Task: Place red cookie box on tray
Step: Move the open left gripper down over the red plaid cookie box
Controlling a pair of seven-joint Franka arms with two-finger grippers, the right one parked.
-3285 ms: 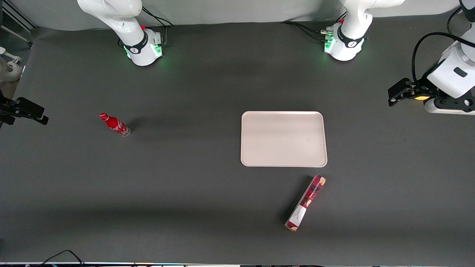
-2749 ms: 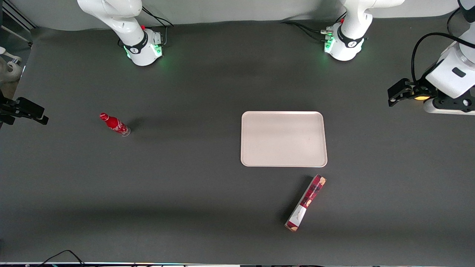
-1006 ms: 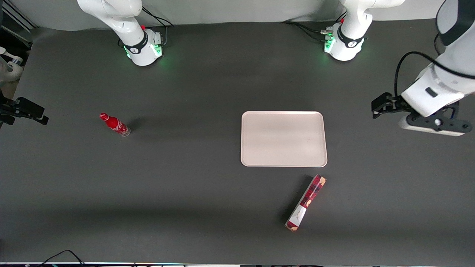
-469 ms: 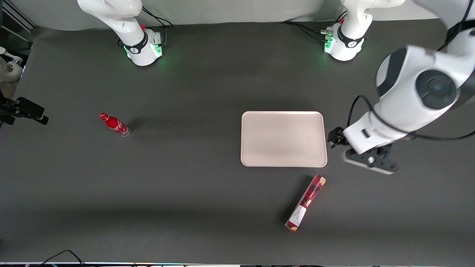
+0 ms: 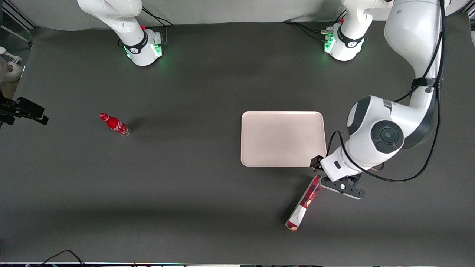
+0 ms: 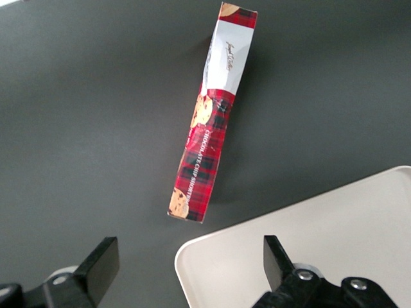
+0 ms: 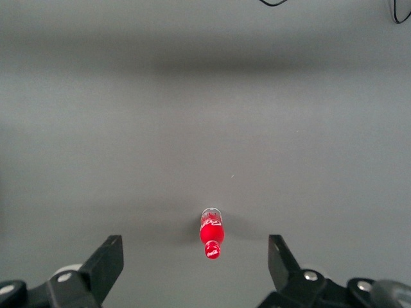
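One soda bottle, one tray, one red cookie box, one working gripper on a dark desk.

In the front view's left-centre a small red soda bottle [image 5: 114,124] stands alone with bare desk [image 5: 185,193] all around. The tray [image 5: 284,138] sits centre-right, nothing on it. The red cookie box [image 5: 305,203] lies flat and aslant, nearer the front camera than the tray's near edge, just apart from it. The gripper [image 6: 186,269] hovers above the box's plaid end and the tray corner, fingers [image 6: 103,263] spread wide, grasping nothing.
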